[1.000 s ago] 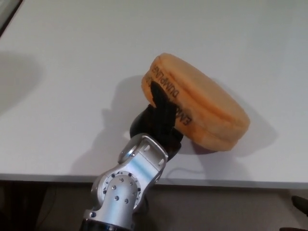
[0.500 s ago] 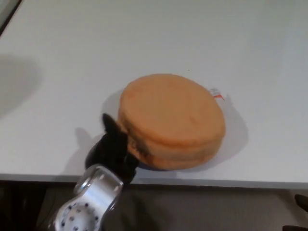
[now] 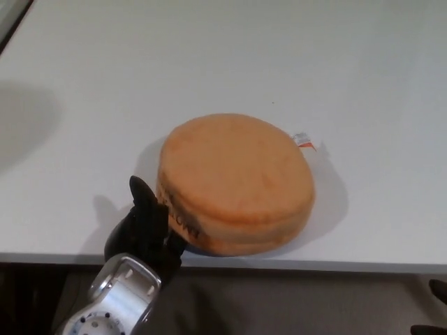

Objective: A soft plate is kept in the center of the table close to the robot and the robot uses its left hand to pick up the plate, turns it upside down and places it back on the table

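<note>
The soft plate (image 3: 237,181) is a thick, round orange cushion. It lies flat on the white table (image 3: 209,63), near the front edge, with its plain side up. Dark lettering shows on its front-left rim, and a small white and red tag sticks out at its far right. My left hand (image 3: 148,225) comes up from below the table's front edge and rests open against the plate's front-left rim. One black finger (image 3: 142,195) rises beside the rim. The silver wrist (image 3: 119,300) shows below it.
The table's front edge (image 3: 314,264) runs just under the plate. A soft shadow lies on the table at the far left. A small dark shape (image 3: 437,289) shows at the bottom right, below the table edge.
The plate was held tilted on edge above the table a second ago. It has come down flat, and it has slid a little left with my left hand, which has dropped lower.
</note>
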Controlling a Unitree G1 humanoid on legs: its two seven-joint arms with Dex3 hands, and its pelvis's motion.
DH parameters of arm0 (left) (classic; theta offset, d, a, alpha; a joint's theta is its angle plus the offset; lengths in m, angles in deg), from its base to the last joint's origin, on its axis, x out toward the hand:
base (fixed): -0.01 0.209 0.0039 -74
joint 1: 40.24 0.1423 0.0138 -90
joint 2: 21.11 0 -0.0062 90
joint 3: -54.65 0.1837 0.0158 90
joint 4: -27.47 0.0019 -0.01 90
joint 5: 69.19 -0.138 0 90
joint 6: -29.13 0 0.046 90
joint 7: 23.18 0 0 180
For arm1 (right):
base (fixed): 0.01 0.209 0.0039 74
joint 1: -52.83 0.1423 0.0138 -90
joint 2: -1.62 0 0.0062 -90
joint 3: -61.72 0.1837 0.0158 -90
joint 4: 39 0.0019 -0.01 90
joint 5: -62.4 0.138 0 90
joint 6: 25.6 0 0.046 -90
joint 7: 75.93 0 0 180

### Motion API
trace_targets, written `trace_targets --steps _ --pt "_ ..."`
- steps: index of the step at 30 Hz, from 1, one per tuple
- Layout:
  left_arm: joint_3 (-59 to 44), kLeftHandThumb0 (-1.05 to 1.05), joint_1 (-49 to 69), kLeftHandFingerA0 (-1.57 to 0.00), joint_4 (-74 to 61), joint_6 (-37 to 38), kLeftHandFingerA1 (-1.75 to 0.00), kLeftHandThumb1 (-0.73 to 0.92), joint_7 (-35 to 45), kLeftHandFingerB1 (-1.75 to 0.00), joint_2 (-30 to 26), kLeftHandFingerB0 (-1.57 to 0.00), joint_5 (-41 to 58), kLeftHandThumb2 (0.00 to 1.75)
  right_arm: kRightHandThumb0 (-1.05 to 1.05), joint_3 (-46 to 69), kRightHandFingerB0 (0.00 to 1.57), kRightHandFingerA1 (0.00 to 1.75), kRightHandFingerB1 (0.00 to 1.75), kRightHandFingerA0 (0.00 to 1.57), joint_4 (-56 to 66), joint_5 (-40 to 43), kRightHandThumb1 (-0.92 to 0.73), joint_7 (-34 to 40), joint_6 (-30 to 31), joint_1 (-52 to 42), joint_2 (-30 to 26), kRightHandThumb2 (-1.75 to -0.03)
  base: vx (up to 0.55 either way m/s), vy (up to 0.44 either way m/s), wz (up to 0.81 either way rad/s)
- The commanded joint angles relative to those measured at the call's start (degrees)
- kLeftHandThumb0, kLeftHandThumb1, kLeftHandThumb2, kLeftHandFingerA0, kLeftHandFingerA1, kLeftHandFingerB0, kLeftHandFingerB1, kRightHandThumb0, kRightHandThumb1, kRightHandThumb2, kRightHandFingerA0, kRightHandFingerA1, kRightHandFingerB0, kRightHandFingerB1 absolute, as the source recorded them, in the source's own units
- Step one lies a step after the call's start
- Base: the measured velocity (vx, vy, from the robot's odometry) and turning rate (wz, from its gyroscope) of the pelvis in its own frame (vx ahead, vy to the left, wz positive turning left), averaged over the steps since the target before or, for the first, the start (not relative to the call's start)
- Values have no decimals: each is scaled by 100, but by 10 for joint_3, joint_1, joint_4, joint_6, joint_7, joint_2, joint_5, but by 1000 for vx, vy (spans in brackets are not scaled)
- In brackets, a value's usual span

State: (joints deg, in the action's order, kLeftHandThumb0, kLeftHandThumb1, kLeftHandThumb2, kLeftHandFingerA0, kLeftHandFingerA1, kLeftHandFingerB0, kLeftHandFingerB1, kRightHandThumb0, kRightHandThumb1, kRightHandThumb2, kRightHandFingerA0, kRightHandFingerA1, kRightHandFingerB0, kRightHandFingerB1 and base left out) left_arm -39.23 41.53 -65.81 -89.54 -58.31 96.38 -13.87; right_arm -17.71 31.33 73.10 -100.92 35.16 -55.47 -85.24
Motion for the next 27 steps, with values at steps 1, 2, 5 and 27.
trace_targets --steps 1,2,5,27 --pt "-9 -90 18 0 -3 -35 0 90 -8 0 4 0 -25 67 -47 5 0 63 48 38 3 9 -60 -1 0 -3 -4 -107 0 0 0" --pt "-11 -90 19 0 -6 -40 0 90 -7 0 2 0 -23 67 -47 4 0 63 48 38 3 6 -60 1 -1 -3 -3 -107 0 0 0" --pt "-12 -88 20 0 -17 -74 0 91 8 0 -18 0 -10 74 -47 3 0 63 48 38 3 3 -60 2 -2 -2 -4 -108 0 0 0" --pt "155 -105 108 0 -230 -151 -16 90 39 -5 -328 0 -232 122 -47 2 0 63 47 38 13 8 -59 -2 4 -6 -4 -107 0 0 0"
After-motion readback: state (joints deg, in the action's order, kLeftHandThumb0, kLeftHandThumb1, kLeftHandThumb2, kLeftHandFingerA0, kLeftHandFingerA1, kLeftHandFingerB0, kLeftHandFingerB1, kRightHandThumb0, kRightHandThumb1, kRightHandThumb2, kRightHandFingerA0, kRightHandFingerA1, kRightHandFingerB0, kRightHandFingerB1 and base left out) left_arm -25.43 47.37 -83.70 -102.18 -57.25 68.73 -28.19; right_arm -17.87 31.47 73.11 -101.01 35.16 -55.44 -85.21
